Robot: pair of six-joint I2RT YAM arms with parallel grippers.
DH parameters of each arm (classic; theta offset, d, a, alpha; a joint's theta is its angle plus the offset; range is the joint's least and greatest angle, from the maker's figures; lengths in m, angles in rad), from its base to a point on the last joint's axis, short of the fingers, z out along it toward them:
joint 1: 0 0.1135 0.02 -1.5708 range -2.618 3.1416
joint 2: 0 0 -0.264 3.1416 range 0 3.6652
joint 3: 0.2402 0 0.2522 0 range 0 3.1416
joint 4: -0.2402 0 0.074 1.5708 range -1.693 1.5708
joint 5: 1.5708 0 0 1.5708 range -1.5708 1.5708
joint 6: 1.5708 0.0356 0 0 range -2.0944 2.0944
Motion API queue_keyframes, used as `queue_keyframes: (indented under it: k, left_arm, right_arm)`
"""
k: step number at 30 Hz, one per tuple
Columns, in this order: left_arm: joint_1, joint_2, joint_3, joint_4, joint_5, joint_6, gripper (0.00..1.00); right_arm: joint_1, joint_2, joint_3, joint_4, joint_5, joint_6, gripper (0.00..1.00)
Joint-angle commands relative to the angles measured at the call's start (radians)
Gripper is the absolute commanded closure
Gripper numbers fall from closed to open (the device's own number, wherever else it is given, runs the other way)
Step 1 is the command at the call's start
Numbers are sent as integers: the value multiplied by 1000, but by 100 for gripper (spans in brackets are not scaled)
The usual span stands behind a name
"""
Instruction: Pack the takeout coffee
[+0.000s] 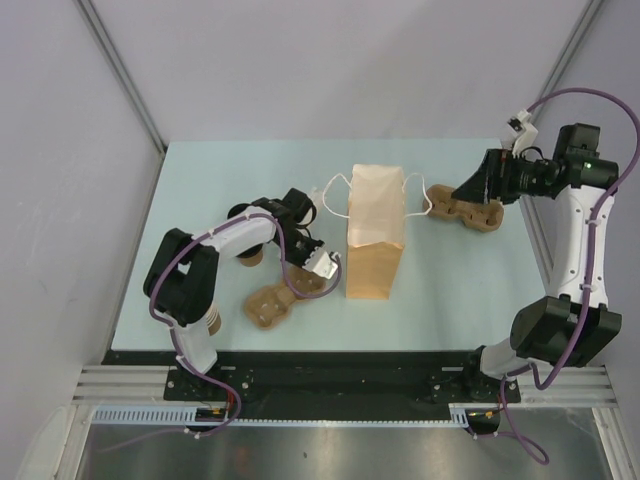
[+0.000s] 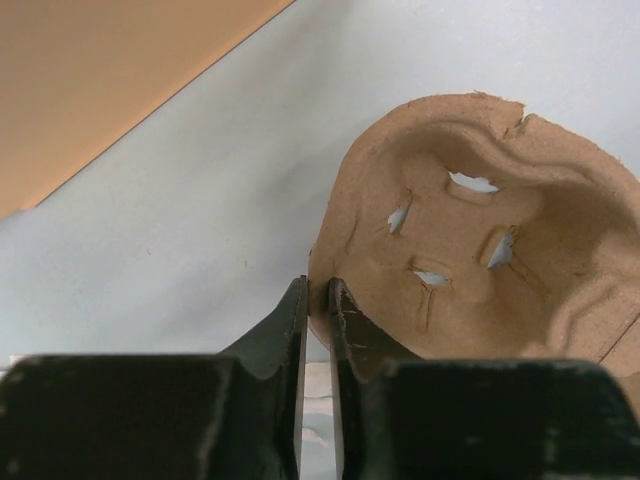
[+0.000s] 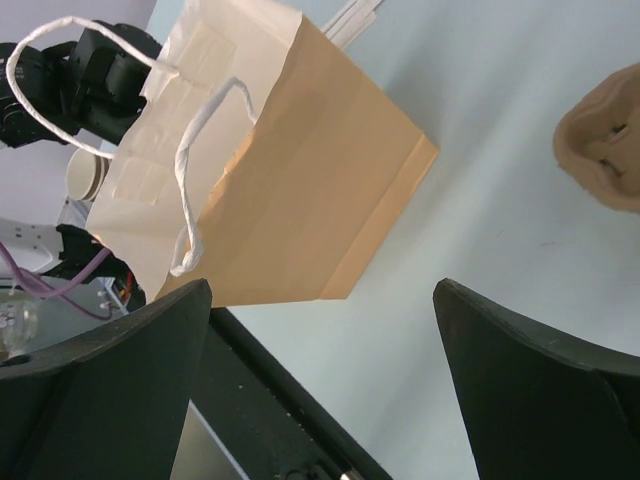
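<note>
My left gripper [image 2: 318,290] is shut on the rim of a brown pulp cup carrier [image 2: 480,250], which lies on the table left of the bag [image 1: 270,305]. From above, that gripper [image 1: 306,284] sits between the carrier and the upright kraft paper bag [image 1: 375,235]. The takeout coffee is mostly hidden: a bit of tan cup [image 1: 250,258] peeks from under my left arm, with its black lid showing on both sides of the arm. My right gripper [image 1: 478,188] hangs open and empty at the right of the bag [image 3: 290,170], its fingers [image 3: 130,380] wide apart.
A second pulp carrier [image 1: 465,210] lies at the back right, beside the bag's white handles [image 1: 418,200]. A stack of paper cups [image 1: 212,320] stands by the left arm's base. The table's near edge has a black rail [image 3: 270,400].
</note>
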Motion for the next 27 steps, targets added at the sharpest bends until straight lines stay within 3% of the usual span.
queue_keyframes:
  k: [1, 3, 11, 16, 24, 27]
  left_arm:
    - [-12, -18, 10, -17, 15, -10, 92]
    - [-16, -41, -10, -17, 26, -24, 100]
    - [-21, -199, -45, -23, 98, -148, 100]
    - [-18, -300, -74, 35, 112, -370, 100]
    - [73, -291, -143, 96, 104, -662, 100]
    - [117, -239, -160, 95, 100, -667, 100]
  right_arm:
    - [-16, 29, 117, -2, 30, -25, 0]
    - [-14, 43, 179, 9, 38, -20, 0]
    - [39, 135, 378, 95, 92, 8, 1]
    - [124, 180, 461, 153, 167, 17, 1]
    - [199, 223, 489, 168, 184, 43, 1]
    - [206, 206, 458, 172, 190, 35, 1]
